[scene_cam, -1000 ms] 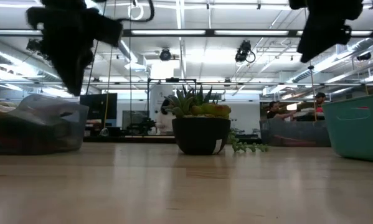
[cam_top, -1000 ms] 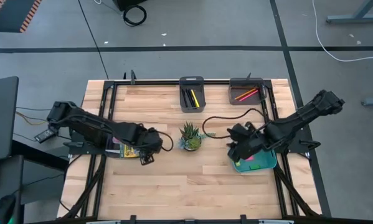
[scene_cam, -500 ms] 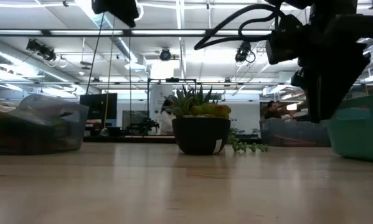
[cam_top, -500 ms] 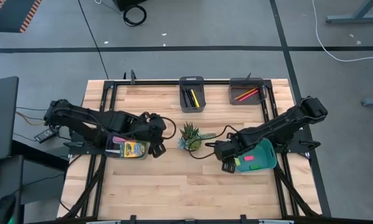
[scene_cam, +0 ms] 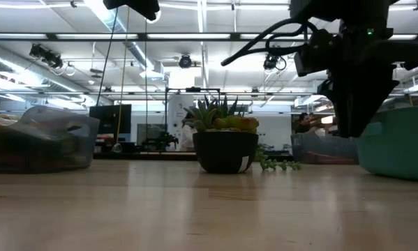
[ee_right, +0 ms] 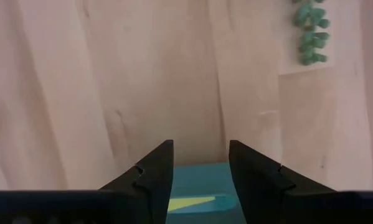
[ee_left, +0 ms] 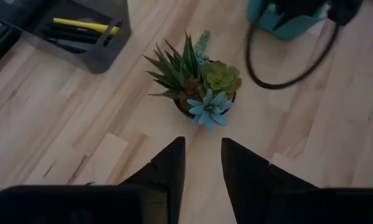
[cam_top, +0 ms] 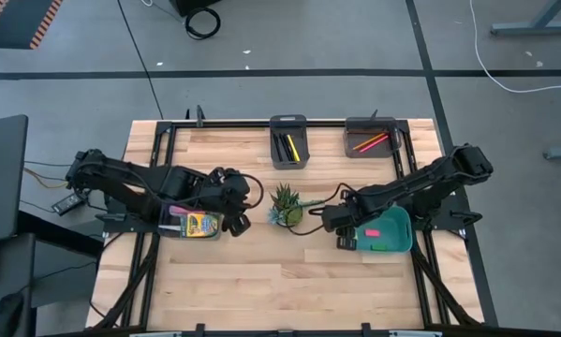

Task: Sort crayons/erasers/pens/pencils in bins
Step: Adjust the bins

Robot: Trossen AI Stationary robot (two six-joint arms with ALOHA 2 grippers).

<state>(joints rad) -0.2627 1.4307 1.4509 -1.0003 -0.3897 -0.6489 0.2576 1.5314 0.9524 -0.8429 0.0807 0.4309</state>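
Overhead, the wooden table point(cam_top: 261, 281) carries everything, with both dark arms reaching in from its side edges. Along the right edge sits the teal bin point(cam_top: 392, 239), a pink eraser point(cam_top: 372, 233) inside it; a yellow eraser point(ee_right: 189, 203) shows in the same bin between the right arm's fingers. Near the left edge lies a grey bin point(cam_top: 172, 225) holding the crayon box point(cam_top: 201, 224). At the far edge stand two more grey bins: the darker one point(cam_top: 287, 124) with the pens point(cam_top: 290, 147), and beside it, toward the right corner, one point(cam_top: 369, 127) with the pencils point(cam_top: 371, 142). A potted plant point(cam_top: 285, 204) stands mid-table. The right gripper point(cam_top: 344, 242) hangs over the teal bin's inner rim, fingers apart with nothing between them. The left gripper point(cam_top: 235, 223) hovers just beside the crayon bin, pointing toward the plant, its fingers point(ee_left: 167, 168) a narrow gap apart and empty.
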